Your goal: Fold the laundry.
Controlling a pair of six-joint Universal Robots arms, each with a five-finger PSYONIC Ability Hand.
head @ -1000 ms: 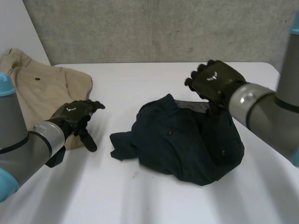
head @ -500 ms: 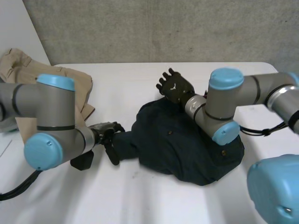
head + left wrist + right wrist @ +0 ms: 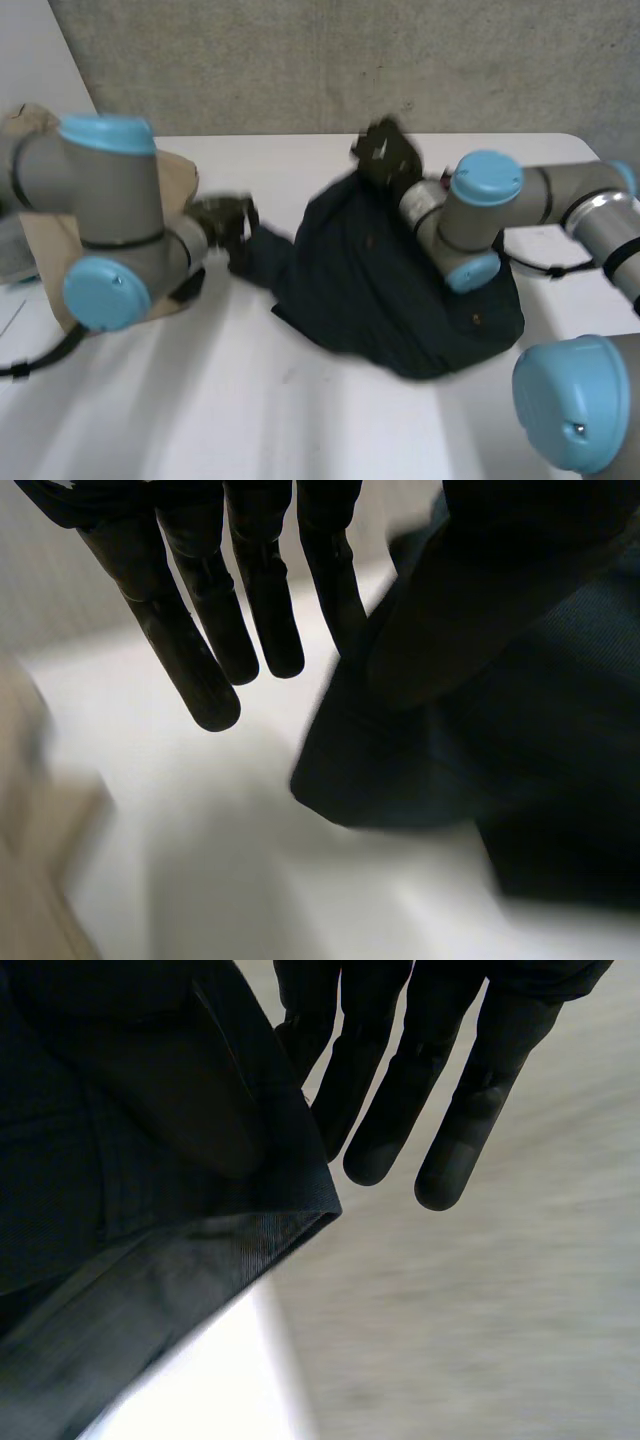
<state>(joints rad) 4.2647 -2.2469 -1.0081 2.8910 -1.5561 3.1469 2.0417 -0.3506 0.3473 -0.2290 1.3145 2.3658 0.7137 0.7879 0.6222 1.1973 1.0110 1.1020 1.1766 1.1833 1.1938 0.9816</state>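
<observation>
A dark blue garment (image 3: pixel 380 290) with small buttons lies bunched in the middle of the white table (image 3: pixel 300 420). My left hand (image 3: pixel 222 218) is at its left corner. In the left wrist view that hand (image 3: pixel 190 610) pinches the cloth (image 3: pixel 500 730) between the thumb and the nearest straight finger. My right hand (image 3: pixel 385 155) holds the garment's far edge, lifted off the table. In the right wrist view this hand (image 3: pixel 450 1090) has its thumb pressing the cloth's hem (image 3: pixel 120 1240) against a finger.
Beige trousers (image 3: pixel 170 175) lie at the table's left end, behind my left arm, and show beside the left hand (image 3: pixel 30 880). My right arm's wrist (image 3: pixel 485 220) hangs over the dark garment. A grey wall (image 3: pixel 300 60) stands behind the table.
Both hands have closed on the dark garment. The right hand has raised its far edge and the left hand has drawn its left corner up and leftward, stretching the cloth.
</observation>
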